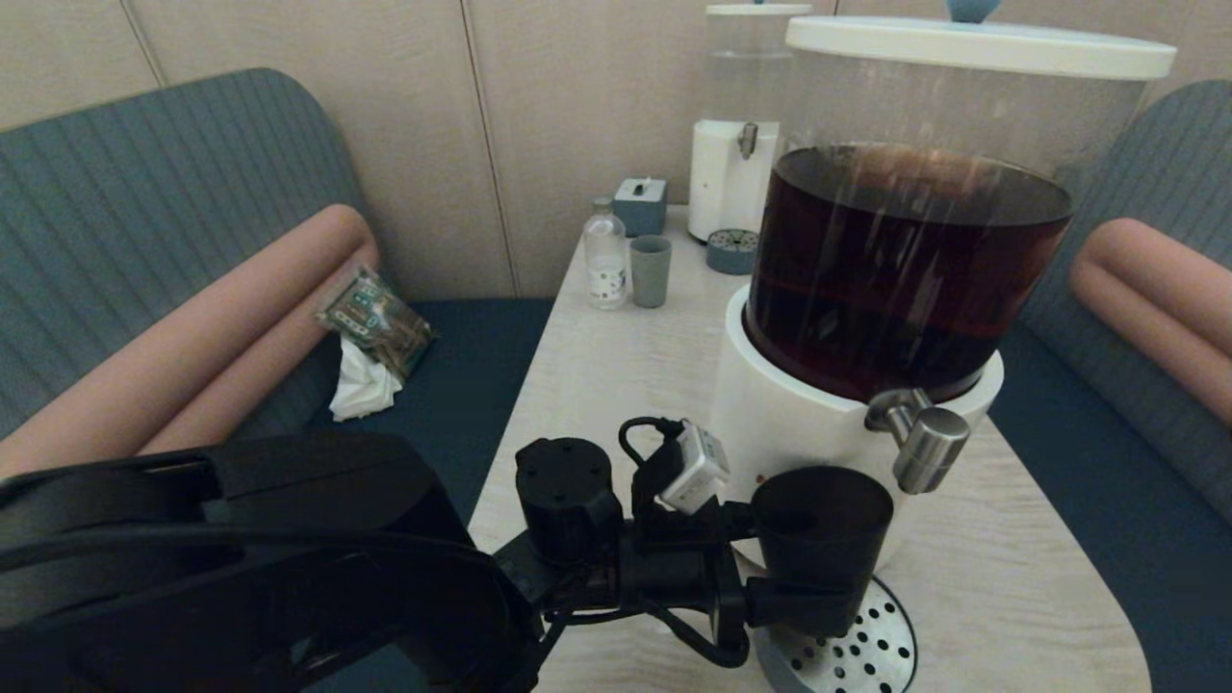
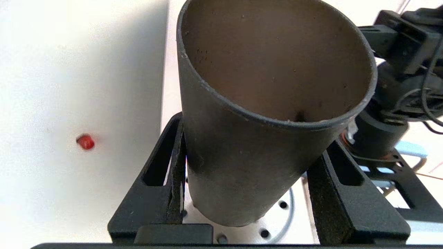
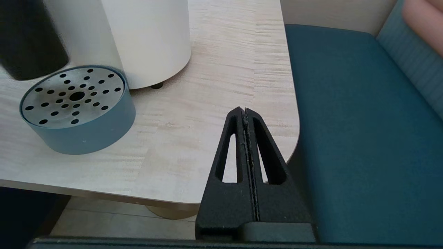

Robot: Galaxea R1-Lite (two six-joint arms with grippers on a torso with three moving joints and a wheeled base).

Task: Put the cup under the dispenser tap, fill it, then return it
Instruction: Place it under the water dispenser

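The matte black cup (image 1: pixel 823 539) hangs upright just above the perforated drip tray (image 1: pixel 871 654), with my left gripper (image 1: pixel 807 604) shut on its lower wall. Its rim sits slightly left of and below the steel dispenser tap (image 1: pixel 926 445) of the big dark-liquid dispenser (image 1: pixel 914 260). In the left wrist view the cup (image 2: pixel 249 166) fills the space between the left gripper (image 2: pixel 254 138) fingers, and no liquid shows inside. My right gripper (image 3: pixel 245 110) is shut on nothing, parked over the table's near right corner. From there the cup (image 3: pixel 31 45) and tray (image 3: pixel 76 103) appear beside it.
At the table's far end stand a grey-green cup (image 1: pixel 651 271), a small bottle (image 1: pixel 605 255), a blue-grey box (image 1: pixel 640 205) and the smaller clear-liquid dispenser (image 1: pixel 746 125) with its tray (image 1: pixel 731 250). Blue bench seats flank the table; a packet (image 1: pixel 375 322) lies on the left one.
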